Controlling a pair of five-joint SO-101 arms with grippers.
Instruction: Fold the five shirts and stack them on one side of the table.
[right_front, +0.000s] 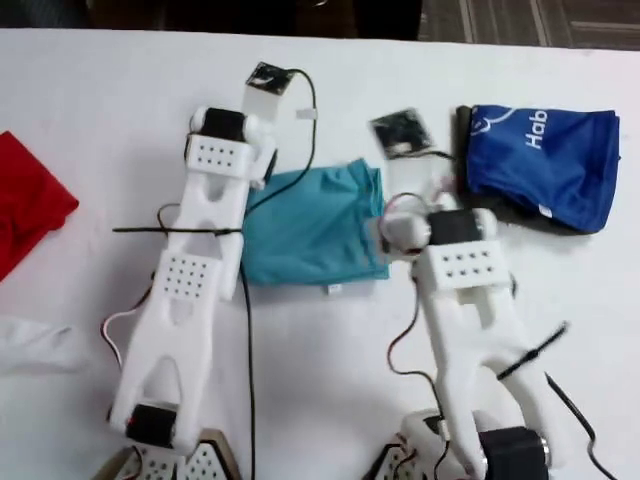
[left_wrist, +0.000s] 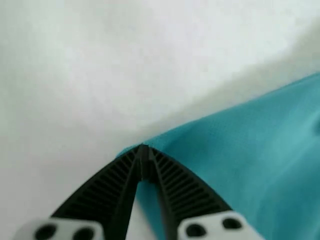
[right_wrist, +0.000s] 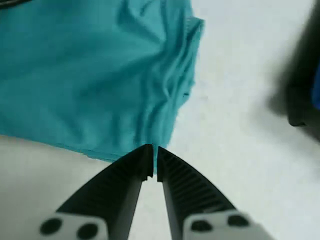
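The teal shirt (right_front: 315, 225) lies part-folded mid-table, between your arms. Your left gripper (left_wrist: 144, 152) is pinched shut on its corner. Your right gripper (right_wrist: 152, 152) is closed at its hem, though I can't tell whether it has caught cloth. Next you'll likely need both corners lifted together to finish this fold, then carry the shirt to the blue shirt (right_front: 545, 160).

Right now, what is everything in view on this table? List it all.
teal shirt: 1, teal, mid-table between the arms
blue shirt: 1, blue, folded, far right side
black item: 1, black, under the blue shirt; cannot tell what it is
red shirt: 1, red, left edge
white cloth: 1, white, left edge, nearer the arm bases
table: 1, white
left gripper: 1, black fingers, shut on the teal shirt's corner
right gripper: 1, black fingers, shut on the teal shirt's edge
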